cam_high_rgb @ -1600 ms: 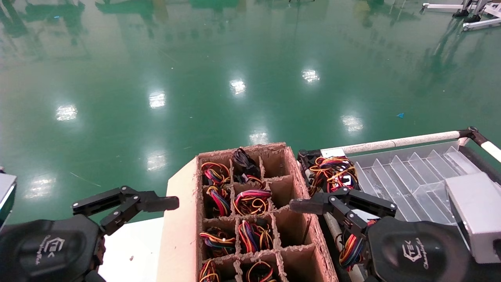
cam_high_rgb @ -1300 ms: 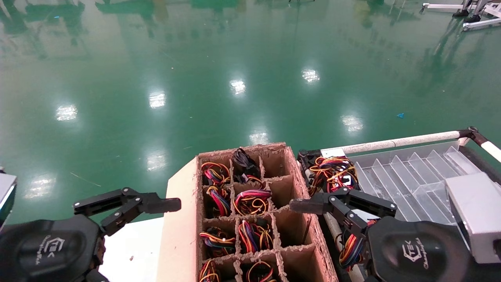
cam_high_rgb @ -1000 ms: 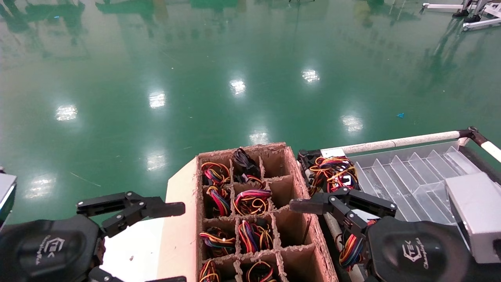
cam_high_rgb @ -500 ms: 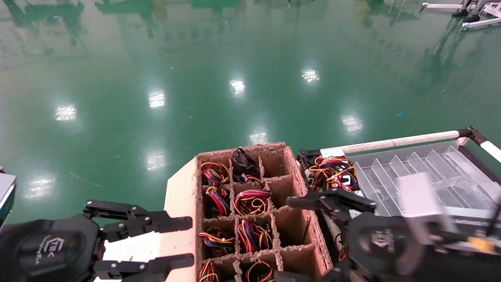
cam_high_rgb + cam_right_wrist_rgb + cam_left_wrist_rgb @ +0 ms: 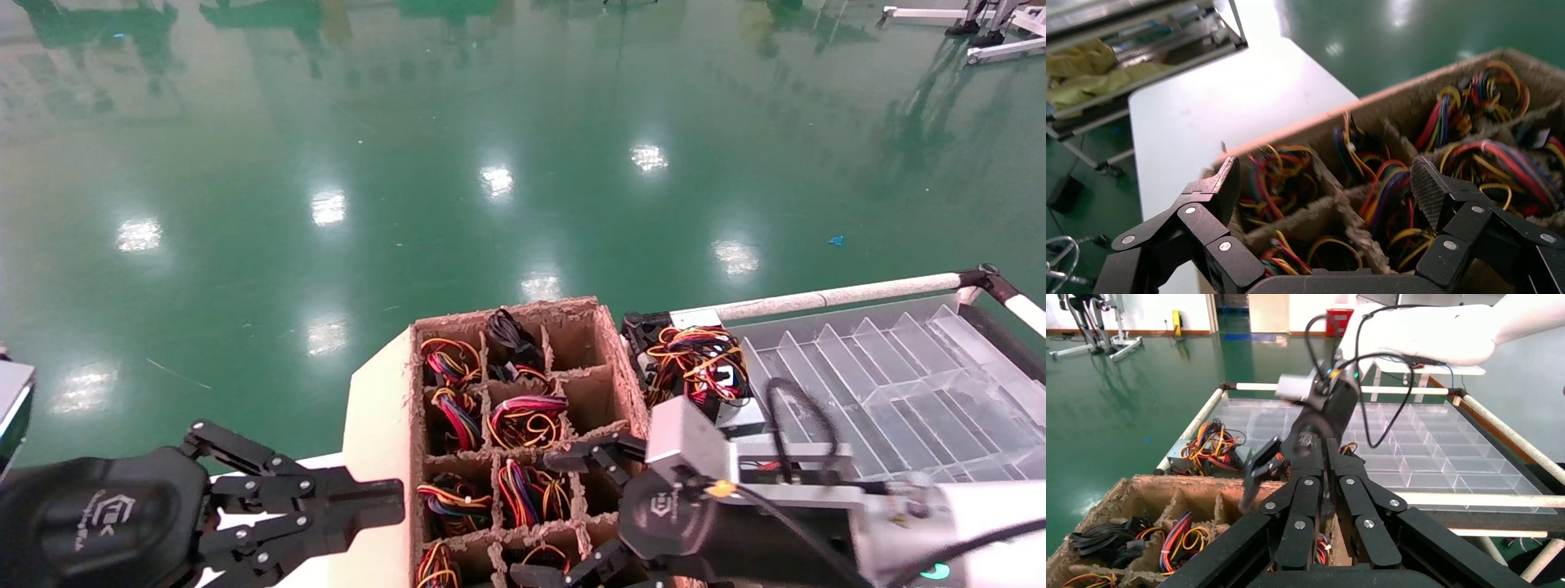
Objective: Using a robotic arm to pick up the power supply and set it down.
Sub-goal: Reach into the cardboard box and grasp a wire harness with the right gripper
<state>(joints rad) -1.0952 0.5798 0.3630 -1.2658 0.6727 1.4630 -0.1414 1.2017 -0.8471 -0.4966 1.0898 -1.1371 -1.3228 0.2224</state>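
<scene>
Black linkage fingers of the right gripper [image 5: 543,516] stand spread wide, holding nothing, low over the near middle cells of the cardboard crate [image 5: 377,425], as the robotic arm [image 5: 735,535] reaches in from the crate's right side. Directly beneath the jaws sits a power supply [image 5: 531,490], upright in its cell, with only its looped red, orange and yellow wires showing.

The step in hand appears to be the descent for a grasp. Done well, it would put one finger on each side of the unit's metal body, clear of the ragged dividers, and close on the casing rather than on the loose wiring, which could slip or snag a neighbour on the way up.

The left gripper [image 5: 396,500], fingers pressed together, idles just off the crate's left wall.

The crate is three cells wide, and four rows are in view. Eight cells, in the left and middle columns, show wire bundles; the right column looks empty. A ninth unit [image 5: 695,367] lies outside, against the crate's far right corner, on the edge of one clear divided tray [image 5: 882,367].
</scene>
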